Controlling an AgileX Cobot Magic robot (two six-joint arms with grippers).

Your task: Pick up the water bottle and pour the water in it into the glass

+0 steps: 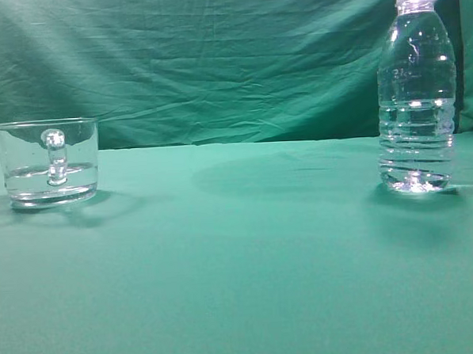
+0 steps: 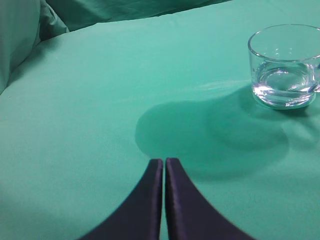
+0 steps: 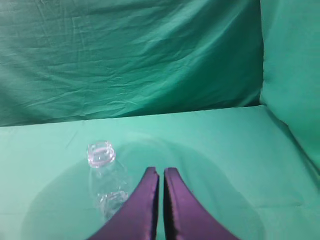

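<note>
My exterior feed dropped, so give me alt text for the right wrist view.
The right gripper, fingers pressed together, hangs above the uncapped water bottle, which stands upright just left of it on the green cloth. A wrinkled green backdrop fills the rear.

No readable text, label, brand, number or sign is showing in any view. The tall clear plastic bottle with the ribbed lower body (image 1: 416,96), standing at the right of the exterior frame, is carrying no label or print. The short wide clear glass mug with the looped handle (image 1: 48,163), sitting at the left of that frame, is showing no marking or etching. The green cloth table cover (image 1: 241,272) and the wrinkled green cloth backdrop (image 1: 199,60) are both showing plain, unprinted fabric. Nothing legible is appearing in either wrist view.
</note>
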